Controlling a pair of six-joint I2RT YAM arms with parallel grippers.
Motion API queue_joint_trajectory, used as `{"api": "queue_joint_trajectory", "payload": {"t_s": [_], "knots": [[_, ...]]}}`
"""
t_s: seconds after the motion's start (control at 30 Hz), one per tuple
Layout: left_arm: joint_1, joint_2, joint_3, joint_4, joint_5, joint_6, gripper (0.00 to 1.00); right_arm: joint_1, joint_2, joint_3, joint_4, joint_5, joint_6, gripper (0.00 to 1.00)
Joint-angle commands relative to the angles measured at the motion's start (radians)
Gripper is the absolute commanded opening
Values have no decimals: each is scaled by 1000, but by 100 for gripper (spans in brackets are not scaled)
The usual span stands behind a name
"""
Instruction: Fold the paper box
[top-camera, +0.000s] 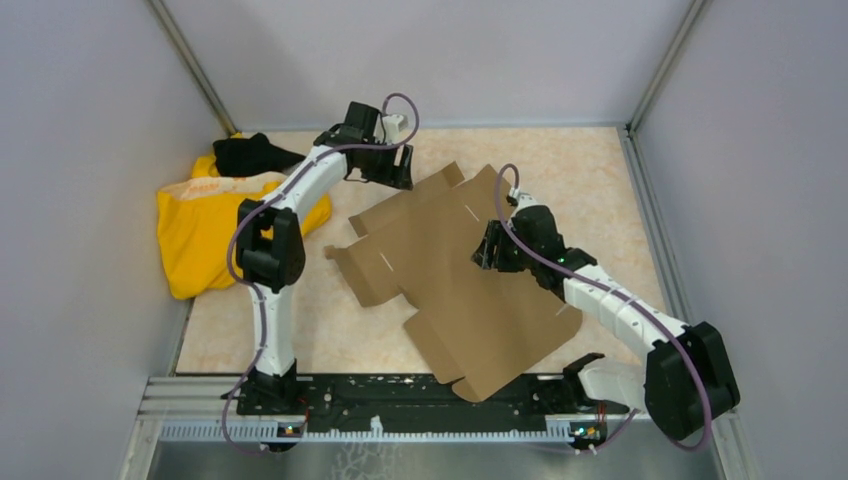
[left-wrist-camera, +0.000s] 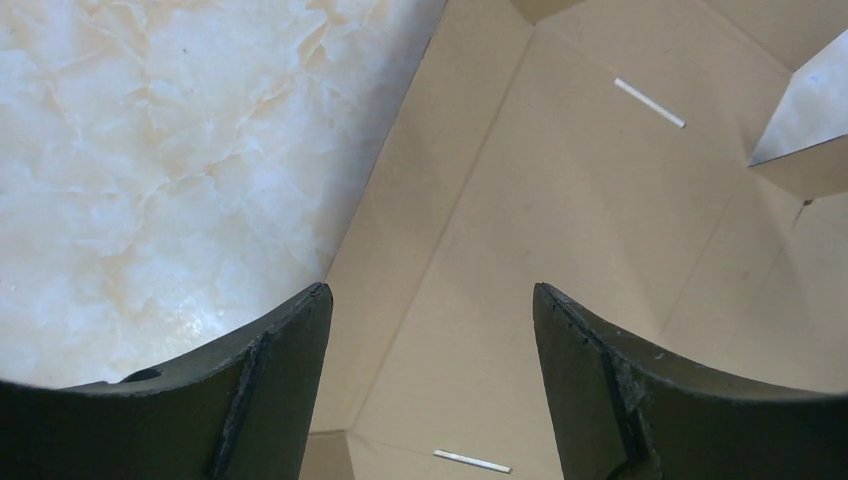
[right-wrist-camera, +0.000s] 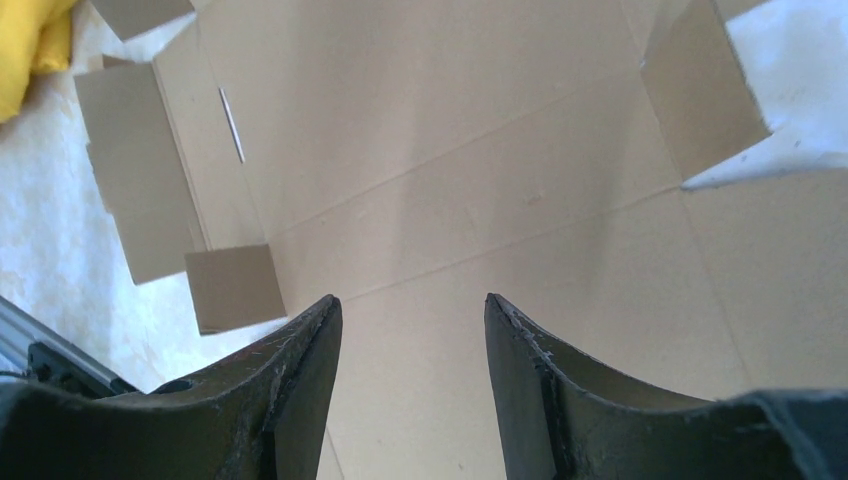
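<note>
Your right claw (right-wrist-camera: 412, 300) gaped empty over mid-frame cardboard (top-camera: 470, 300), probably to pin it; left claw (left-wrist-camera: 430, 295) gaped empty at its upper edge.

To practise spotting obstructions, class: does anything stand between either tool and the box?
Nothing visible does. The left tool and right tool both hang open directly above the bare box; the cloth lies off to its left.

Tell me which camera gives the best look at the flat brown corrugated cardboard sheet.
The top external view: almost the whole brown die-cut cardboard sheet shows there, unfolded, with its flaps and tabs. The left wrist view shows only one edge and two slots; the right wrist view shows a middle panel and a few side flaps.
</note>
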Motion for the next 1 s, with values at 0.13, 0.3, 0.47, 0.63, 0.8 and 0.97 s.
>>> {"api": "queue_joint_trajectory", "payload": {"t_s": [0.13,0.3,0.47,0.63,0.8,0.97], "knots": [[63,143,142,-39,91,104,79,-5,-34,-37,46,-74,-24,55],[89,195,173,-58,111,112,80,-5,-26,-35,57,-91,-32,55],[110,242,177,-79,194,104,80,-5,-17,-45,80,-100,-28,55],[111,266,160,-95,257,108,80,-5,-6,-51,96,-107,-23,54],[111,279,142,-109,320,106,80,-5,-2,-56,109,-108,-20,54],[110,242,82,-95,349,101,78,-5,7,-62,125,-112,-16,54]]}}
